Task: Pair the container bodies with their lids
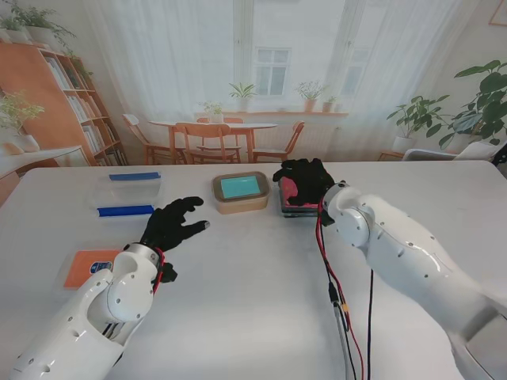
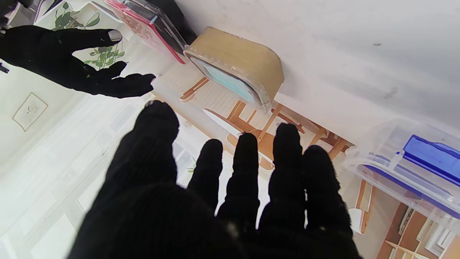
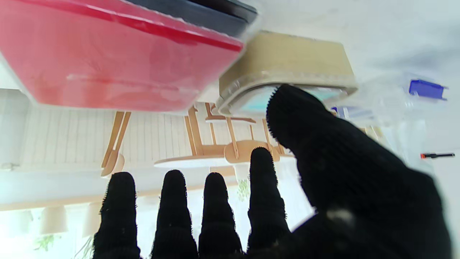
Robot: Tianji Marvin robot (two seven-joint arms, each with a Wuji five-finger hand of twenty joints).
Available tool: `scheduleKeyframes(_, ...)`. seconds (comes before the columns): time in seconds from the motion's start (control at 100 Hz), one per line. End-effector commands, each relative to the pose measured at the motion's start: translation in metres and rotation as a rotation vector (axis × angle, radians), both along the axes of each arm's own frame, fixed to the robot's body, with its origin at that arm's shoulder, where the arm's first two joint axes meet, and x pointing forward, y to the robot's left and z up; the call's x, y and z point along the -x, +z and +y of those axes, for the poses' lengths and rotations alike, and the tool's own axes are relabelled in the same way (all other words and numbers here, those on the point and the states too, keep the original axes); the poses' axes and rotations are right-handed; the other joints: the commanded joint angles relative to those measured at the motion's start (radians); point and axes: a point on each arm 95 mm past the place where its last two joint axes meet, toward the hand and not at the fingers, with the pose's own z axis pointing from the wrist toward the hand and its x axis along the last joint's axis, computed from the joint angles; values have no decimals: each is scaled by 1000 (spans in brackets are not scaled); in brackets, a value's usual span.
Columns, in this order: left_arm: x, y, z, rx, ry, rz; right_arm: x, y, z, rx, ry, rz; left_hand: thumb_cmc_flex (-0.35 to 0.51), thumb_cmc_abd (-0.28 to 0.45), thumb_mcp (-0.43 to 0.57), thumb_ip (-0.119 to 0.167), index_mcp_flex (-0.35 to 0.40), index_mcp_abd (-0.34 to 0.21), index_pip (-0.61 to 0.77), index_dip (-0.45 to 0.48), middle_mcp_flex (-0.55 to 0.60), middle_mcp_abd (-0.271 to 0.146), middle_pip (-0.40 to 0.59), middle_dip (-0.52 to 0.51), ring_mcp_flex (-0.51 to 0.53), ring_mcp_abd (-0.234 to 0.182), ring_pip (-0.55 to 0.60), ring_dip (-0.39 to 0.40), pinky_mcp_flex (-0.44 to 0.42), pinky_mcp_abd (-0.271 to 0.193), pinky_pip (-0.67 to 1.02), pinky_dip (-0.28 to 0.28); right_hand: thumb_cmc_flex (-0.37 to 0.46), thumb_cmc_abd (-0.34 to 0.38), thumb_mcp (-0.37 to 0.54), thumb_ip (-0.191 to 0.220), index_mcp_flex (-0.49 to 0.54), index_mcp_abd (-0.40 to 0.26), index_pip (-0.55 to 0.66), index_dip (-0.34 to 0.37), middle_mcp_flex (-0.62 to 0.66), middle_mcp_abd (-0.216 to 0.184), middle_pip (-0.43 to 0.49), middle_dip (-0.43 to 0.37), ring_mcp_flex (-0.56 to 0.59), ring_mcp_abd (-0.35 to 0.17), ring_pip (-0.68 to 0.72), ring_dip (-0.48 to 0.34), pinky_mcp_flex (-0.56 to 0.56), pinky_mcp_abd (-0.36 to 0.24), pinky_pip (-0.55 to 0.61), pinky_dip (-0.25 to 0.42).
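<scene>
Right hand hovers splayed over red-lidded container, grasping nothing.

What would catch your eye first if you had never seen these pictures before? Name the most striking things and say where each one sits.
The two black-gloved hands stand out: the right hand hovers over a red-lidded container at the far middle of the white table, and the left hand is spread open nearer to me. Between them sits a tan container with a teal-tinted lid. Farther left lie a clear box with blue clips and an orange lid.
</scene>
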Motion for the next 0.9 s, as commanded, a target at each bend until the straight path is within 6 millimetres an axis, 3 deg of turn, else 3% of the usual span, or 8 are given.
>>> scheduleKeyframes(0.0, 4, 1, -3, 13, -10, -7, 11, -9, -1, -3, 2, 17, -14, 17, -19, 15, 11, -28, -13, 1, -13, -1, -14, -6, -33, -4, -26, -12, -21, 0, -10, -2, -17, -7, 17, 2, -27, 18, -4, -14, -21, 6, 1, 12, -10, 2, -24, -1, -18, 15, -20, -15)
scheduleKeyframes(0.33, 21, 6, 0, 23, -21, -33, 83, -2, 2, -174, -81, 10, -16, 19, -21, 15, 15, -27, -17, 0, -12, -1, -18, -7, -33, -5, -30, -14, -27, 6, -31, -14, -19, 23, -17, 8, -21, 128, -63, -31, -25, 47, 33, 25, -13, 3, -31, 7, -19, 9, -47, 9)
scheduleKeyframes(0.48, 30, 5, 2, 17, -21, -38, 121, -7, 1, -239, -127, 17, -22, 20, -25, 14, 15, -28, -22, -3, -13, -1, -20, -9, -33, -5, -30, -14, -30, 9, -43, -22, -24, 38, -42, 15, -21, 140, -90, -39, -22, 79, 77, 32, -3, 45, -44, 3, 43, 55, -67, -11)
scheduleKeyframes(0.58, 37, 4, 6, 6, -18, -36, 143, -10, -1, -276, -145, 13, -22, 21, -31, 12, 21, -29, -36, -12, -11, 4, -52, -35, -35, -5, -87, -51, -39, 21, -113, -82, -40, 54, -59, 19, -17, 153, -104, -47, -15, 108, 160, 32, 97, 78, -85, -27, 122, 77, -68, -57)
scheduleKeyframes(0.66, 44, 5, 12, -14, -14, -34, 157, -13, -4, -300, -155, 10, -26, 22, -36, 12, 42, -25, -74, -40, -8, 8, -130, -115, -35, -11, -230, -163, -42, 32, -219, -195, -39, 64, -72, 24, -13, 178, -108, -63, 14, 129, 175, 3, 123, 103, -100, -54, 141, 64, -38, -138)
scheduleKeyframes(0.74, 51, 6, 20, -40, -1, -34, 169, -15, -7, -316, -163, 4, -30, 24, -42, 11, 61, -18, -120, -71, -7, 15, -183, -173, -61, -16, -331, -253, -40, 38, -289, -283, -40, 66, -74, 25, -5, 195, -108, -69, 35, 143, 158, -5, 137, 113, -110, -66, 150, 62, -36, -161)
scheduleKeyframes(0.89, 66, 8, 40, -105, 47, -44, 183, -19, -10, -341, -174, 9, -33, 28, -47, 11, 79, -19, -165, -99, -3, 34, -234, -240, -76, -22, -380, -320, -38, 45, -369, -376, -41, 75, -78, 26, -10, 197, -113, -75, 43, 151, 145, -10, 135, 107, -111, -72, 144, 64, -31, -175)
